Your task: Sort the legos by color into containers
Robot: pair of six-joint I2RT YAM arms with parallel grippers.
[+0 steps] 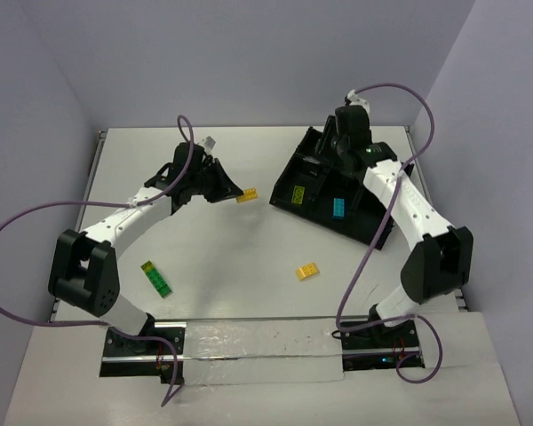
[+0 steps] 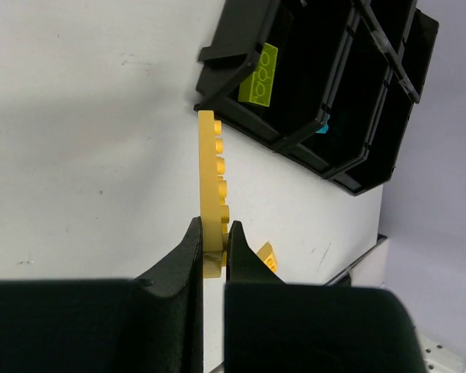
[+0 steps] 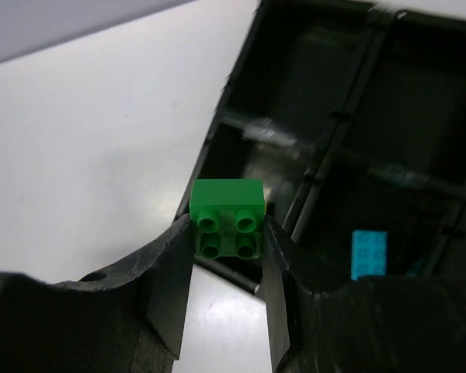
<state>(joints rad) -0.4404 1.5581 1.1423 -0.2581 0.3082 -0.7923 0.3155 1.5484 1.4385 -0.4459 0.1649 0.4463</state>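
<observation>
My left gripper (image 1: 233, 189) is shut on a long yellow brick (image 1: 246, 196) and holds it above the table, left of the black tray (image 1: 355, 229). In the left wrist view the yellow brick (image 2: 209, 179) stands on edge between the fingertips (image 2: 193, 249), pointing at the tray (image 2: 349, 70). My right gripper (image 3: 228, 242) is shut on a green four-stud brick (image 3: 228, 217) over the tray's near-left compartment (image 3: 357, 85). The tray holds a lime brick (image 1: 297, 193) and a cyan brick (image 1: 337, 208); the cyan brick (image 3: 369, 252) also shows in the right wrist view.
A small yellow brick (image 1: 308, 272) lies on the table in front of the tray. A green and lime stack (image 1: 156, 278) lies near the left arm's base. Purple cables loop over both arms.
</observation>
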